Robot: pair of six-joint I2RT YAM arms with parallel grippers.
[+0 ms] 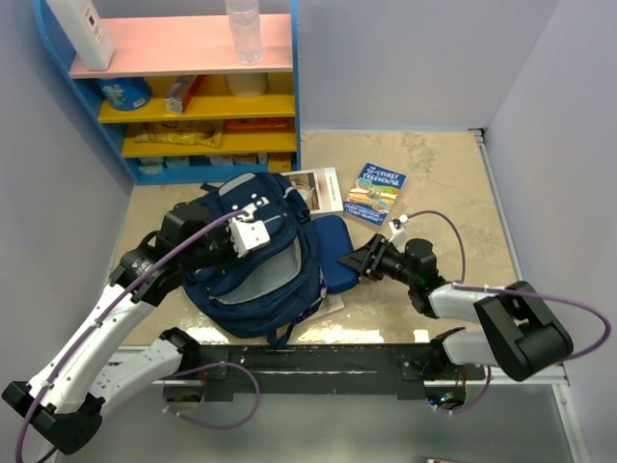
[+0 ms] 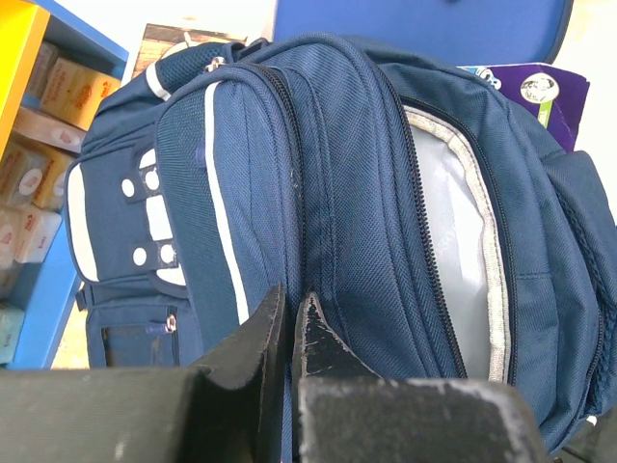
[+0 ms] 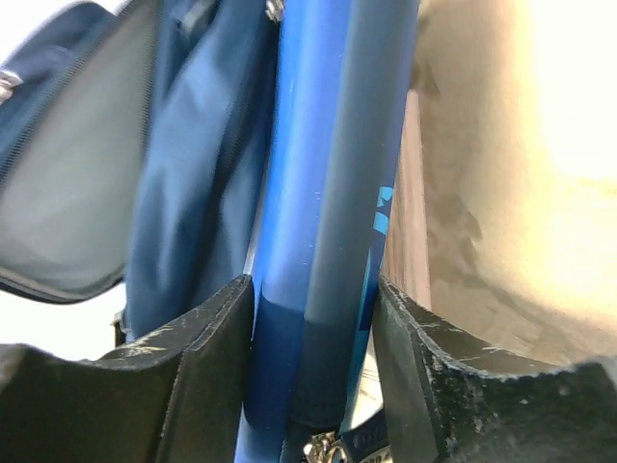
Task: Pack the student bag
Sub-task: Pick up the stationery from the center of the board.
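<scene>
- Mid-table [image 1: 434,174], a bit left of ctr: bag [image 1: 289,260] lies flat, main pocket unzipped, grey lining [image 2: 453,241] showing; opening faces near side.
- Front of bag w/ white patch [image 2: 154,222] is on the far-left part, toward the shelf [image 1: 294,96].
- L gripper [image 2: 292,304] on top of bag: fingers [image 2: 270,333] almost together, pinching a thin fold of bag fabric next to the zip.
- R gripper [image 3: 313,289] just right of bag: fingers [image 3: 198,362] apart, clamped on both faces of a flat blue case [image 1: 333,249].
- Case lies face up, its left side touching the bag's right side by the open pocket.
- Purple item [image 2: 525,92] peeks out past the bag; can't tell what it is.
- Far of the case: Treehouse book [image 1: 374,193] flat on table, 2nd book [image 1: 316,188] just left of it, its near-left corner under the bag.
- Shelf far left, w/ bottle [image 1: 243,29] on its pink top.
</scene>
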